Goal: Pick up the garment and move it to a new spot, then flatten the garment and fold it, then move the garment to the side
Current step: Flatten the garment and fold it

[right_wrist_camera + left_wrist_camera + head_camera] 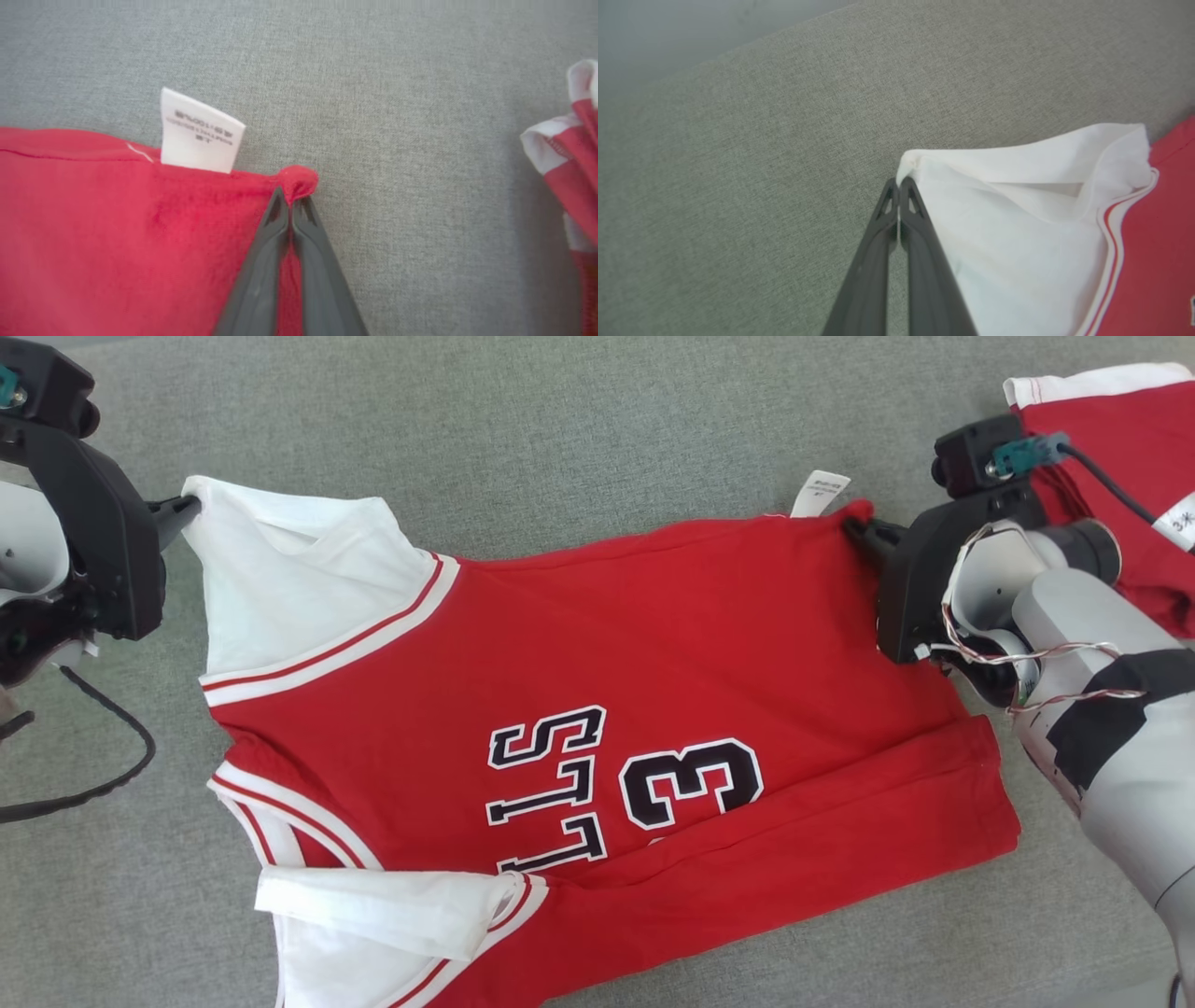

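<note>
Jersey [597, 672] lies spread on the grey cloth surface [560, 420], near edge creased. At its far edge, left gripper [899, 186] is pinched tight on the white sleeve corner. Right gripper [289, 200] is clamped on the red corner by the care label [198, 133]. Lift both evenly, keep that edge taut, and stay clear of the other red garment [1111, 448].

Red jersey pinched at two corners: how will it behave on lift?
Likely floppy: the red jersey lies creased, so the middle should sag between the left gripper and right gripper. Probably light, thin cloth. Both pinch only small corner bunches, so a corner may slip free.
</note>
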Controlling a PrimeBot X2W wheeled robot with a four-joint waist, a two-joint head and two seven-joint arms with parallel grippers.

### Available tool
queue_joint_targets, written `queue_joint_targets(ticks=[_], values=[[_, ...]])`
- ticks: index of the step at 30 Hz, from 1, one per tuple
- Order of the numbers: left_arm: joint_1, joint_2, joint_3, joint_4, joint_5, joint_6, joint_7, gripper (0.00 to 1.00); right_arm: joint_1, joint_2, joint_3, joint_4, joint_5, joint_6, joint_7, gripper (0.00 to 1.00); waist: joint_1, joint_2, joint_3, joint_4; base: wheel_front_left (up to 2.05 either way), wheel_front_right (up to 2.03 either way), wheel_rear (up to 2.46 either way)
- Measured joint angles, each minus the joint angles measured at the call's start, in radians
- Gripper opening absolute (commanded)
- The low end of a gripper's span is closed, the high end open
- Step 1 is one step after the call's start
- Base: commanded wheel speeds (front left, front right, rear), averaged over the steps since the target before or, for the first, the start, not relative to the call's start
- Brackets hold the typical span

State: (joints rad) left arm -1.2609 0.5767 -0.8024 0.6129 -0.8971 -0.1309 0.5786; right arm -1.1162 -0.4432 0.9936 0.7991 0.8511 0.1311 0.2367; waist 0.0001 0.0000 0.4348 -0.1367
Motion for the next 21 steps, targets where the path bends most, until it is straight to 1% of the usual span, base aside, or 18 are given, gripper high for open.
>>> queue_joint_targets(ticks=[7, 15, 18, 21], values=[[-0.018, 0.018, -0.015, -0.015, 0.015, 0.0, -0.073, 0.0, -0.05, -0.022, 0.043, 0.024, 0.03, 0.0, -0.055, 0.0, 0.0, 0.0, -0.009, -0.001, 0.0, 0.0, 0.0], [-0.057, 0.025, -0.014, -0.004, 0.061, 0.0, -0.249, 0.0, -0.089, -0.036, 0.055, 0.075, 0.048, 0.0, -0.198, 0.0, 0.0, 0.0, -0.009, 0.011, 0.0, 0.0, 0.0], [-0.057, 0.016, -0.017, -0.007, 0.053, 0.0, -0.304, 0.0, -0.089, -0.038, 0.062, 0.088, 0.062, 0.0, -0.239, 0.0, 0.0, 0.0001, -0.013, 0.016, 0.0, 0.0, 0.0], [-0.049, 0.025, -0.024, -0.031, 0.03, 0.0, -0.36, 0.0, -0.08, -0.046, 0.072, 0.084, 0.085, 0.0, -0.282, 0.0, 0.0, 0.0, -0.023, 0.022, 0.0, 0.0, 0.0]])
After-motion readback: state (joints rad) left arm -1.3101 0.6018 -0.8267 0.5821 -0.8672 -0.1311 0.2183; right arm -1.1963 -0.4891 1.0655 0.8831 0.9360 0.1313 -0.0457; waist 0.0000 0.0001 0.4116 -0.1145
